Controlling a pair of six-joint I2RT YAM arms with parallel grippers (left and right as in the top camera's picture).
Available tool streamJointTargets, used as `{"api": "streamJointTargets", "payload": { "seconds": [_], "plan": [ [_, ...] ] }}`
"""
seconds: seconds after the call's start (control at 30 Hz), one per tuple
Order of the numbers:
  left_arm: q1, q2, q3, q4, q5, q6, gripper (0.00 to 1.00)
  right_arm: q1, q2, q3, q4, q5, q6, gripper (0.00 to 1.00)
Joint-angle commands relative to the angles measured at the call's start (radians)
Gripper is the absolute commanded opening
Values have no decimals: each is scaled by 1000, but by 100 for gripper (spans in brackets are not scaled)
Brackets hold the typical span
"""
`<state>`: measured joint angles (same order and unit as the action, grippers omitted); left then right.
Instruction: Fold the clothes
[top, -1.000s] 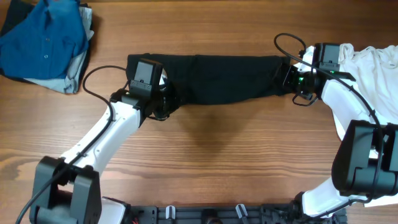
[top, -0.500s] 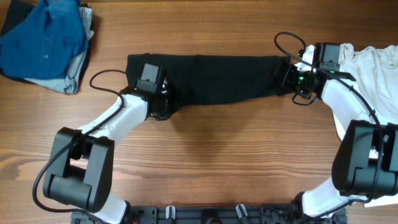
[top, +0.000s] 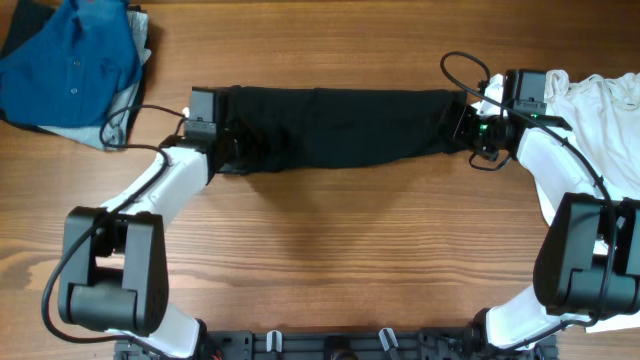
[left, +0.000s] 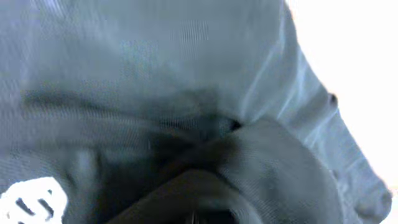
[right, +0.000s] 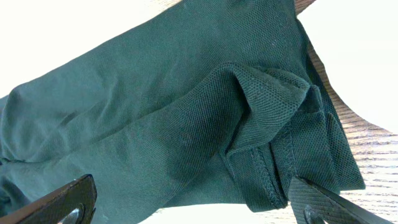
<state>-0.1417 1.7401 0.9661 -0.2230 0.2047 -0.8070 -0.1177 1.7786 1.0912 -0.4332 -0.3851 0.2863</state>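
Observation:
A dark garment (top: 350, 125) lies folded into a long band across the far middle of the wooden table. My left gripper (top: 232, 155) is at its left end. The left wrist view is filled with close, blurred dark cloth (left: 155, 93) bunched over the jaws, so the gripper looks shut on it. My right gripper (top: 462, 125) is at the garment's right end. In the right wrist view its fingers (right: 193, 211) stand wide apart and open, with the garment's hemmed corner (right: 267, 162) lying between them.
A pile of blue clothes (top: 75, 65) sits at the far left corner. A white garment (top: 600, 120) lies at the right edge, behind my right arm. Bare wood (top: 340, 250) fills the near half of the table.
My left arm has swung left, from the garment's lower-left bulge to its left end, and that bulge has been drawn leftward. The right arm has not moved.

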Motion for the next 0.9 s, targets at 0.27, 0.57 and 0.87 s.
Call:
{"api": "streamJointTargets", "payload": {
  "seconds": [0.27,0.57,0.87],
  "plan": [
    [23,-10,4,216,-17,-23,4,-1,-23,25,1,-18,0,100],
    [67,-10,4,93,-45,-8,4,-69,-61,114,-84,29,64,100],
    [74,-10,4,72,8,-8,4,-212,-72,201,-249,-222,191,100]
  ]
}}
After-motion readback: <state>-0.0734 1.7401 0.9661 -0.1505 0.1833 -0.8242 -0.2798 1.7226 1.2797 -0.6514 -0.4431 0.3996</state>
